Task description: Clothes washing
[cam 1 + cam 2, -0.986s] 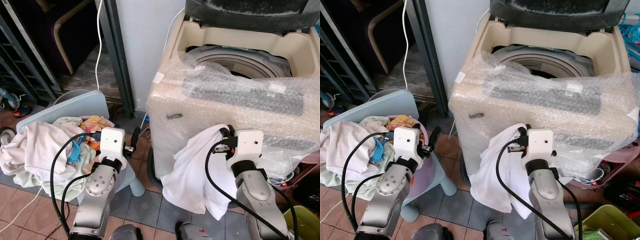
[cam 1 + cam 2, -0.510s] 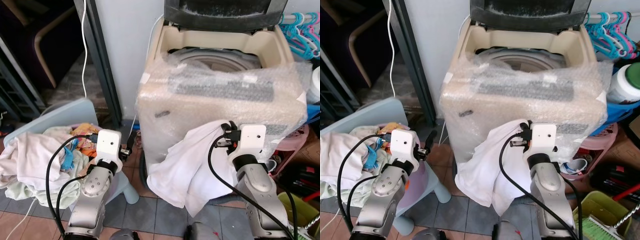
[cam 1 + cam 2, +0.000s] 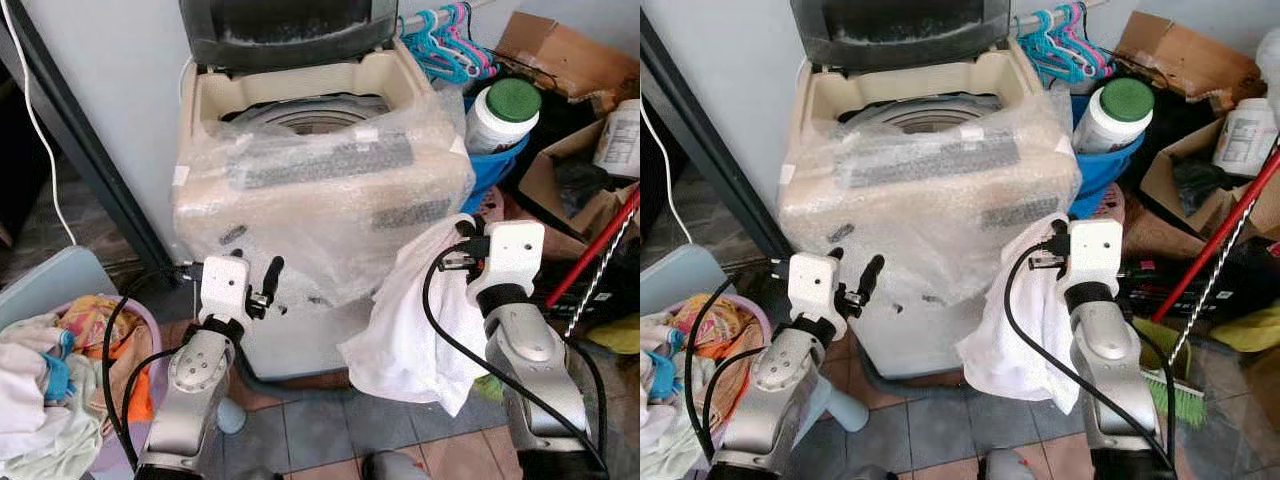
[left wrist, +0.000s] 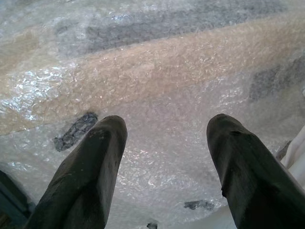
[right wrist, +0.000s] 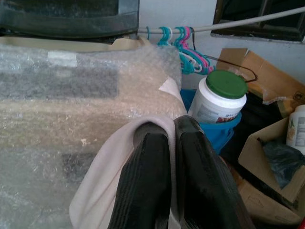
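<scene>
Two hands are up in front of you, and going left to right the first thing is the heap of mixed coloured laundry (image 3: 45,385) low on your left, well apart from the machine. Your left hand (image 4: 159,157) comes next: its two black fingers stand wide apart and hold nothing, hovering just in front of the cream top-loading washing machine wrapped in bubble film (image 3: 320,190). The machine's dark lid (image 3: 285,30) is raised and the drum mouth (image 3: 300,112) lies open behind the wrapped front panel.

On your right, the right hand (image 5: 172,143) is pinched tight on a white cloth garment (image 3: 415,320), which hangs down against the machine's right front corner, below the rim and not yet in the drum. Beyond it stand a white tub with a green lid (image 3: 503,113) and a red-handled broom (image 3: 590,250).

Watch the lift, I'd say: the cloth hangs long, so its tail could drag on the loose bubble film or drape outside the rim if you release too low. Swinging wide to the right might knock the tub.

Your head views show how far the cloth hangs and where the drum opens; the right wrist view shows instead how the cloth is caught between the fingers, and the left wrist view confirms the empty gap.
</scene>
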{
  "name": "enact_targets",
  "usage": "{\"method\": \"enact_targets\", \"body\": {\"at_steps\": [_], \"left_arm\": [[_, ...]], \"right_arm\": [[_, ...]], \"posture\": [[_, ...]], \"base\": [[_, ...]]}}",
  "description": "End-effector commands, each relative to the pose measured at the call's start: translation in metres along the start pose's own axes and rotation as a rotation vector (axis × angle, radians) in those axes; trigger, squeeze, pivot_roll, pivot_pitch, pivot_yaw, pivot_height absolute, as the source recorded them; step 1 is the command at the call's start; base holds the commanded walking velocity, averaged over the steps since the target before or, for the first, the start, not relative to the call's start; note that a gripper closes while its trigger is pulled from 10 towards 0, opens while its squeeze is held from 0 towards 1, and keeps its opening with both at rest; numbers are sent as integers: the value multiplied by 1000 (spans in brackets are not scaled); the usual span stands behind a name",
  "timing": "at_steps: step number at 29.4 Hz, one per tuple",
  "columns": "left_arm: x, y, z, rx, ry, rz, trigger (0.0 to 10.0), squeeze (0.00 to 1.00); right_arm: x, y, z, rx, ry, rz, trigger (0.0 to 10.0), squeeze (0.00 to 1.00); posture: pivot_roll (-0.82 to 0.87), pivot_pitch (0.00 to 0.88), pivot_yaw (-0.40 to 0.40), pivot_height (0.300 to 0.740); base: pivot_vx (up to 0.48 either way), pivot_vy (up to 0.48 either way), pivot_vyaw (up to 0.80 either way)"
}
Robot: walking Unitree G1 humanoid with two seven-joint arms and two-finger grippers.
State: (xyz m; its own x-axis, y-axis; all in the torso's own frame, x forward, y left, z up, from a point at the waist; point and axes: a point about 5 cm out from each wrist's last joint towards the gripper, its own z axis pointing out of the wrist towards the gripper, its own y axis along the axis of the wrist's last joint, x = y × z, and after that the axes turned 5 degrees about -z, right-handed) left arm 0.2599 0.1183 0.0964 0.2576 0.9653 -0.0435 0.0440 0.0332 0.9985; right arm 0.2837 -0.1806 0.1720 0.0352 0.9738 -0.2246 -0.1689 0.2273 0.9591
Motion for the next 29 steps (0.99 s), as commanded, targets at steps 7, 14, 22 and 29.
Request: {"method": "enact_targets", "body": {"at_steps": [7, 14, 22, 29], "left_arm": [[7, 2, -3, -9, 44, 20, 10000, 0], [12, 0, -10, 2, 69, 29, 10000, 0], [19, -9, -19, 56, 101, -6, 10000, 0], [16, -7, -16, 53, 94, -2, 10000, 0]], "right_arm": [[11, 55, 22, -245, 168, -22, 10000, 0], [14, 58, 24, -258, 168, -7, 10000, 0], [13, 80, 45, -344, 204, -49, 10000, 0], [7, 106, 71, -422, 205, -82, 10000, 0]], "posture": [[-49, 32, 63, 740], [-42, 32, 63, 740], [-38, 39, 66, 740], [-33, 49, 57, 740]], "base": [[0, 0, 195], [0, 0, 636], [247, 0, 436], [259, 0, 0]]}}
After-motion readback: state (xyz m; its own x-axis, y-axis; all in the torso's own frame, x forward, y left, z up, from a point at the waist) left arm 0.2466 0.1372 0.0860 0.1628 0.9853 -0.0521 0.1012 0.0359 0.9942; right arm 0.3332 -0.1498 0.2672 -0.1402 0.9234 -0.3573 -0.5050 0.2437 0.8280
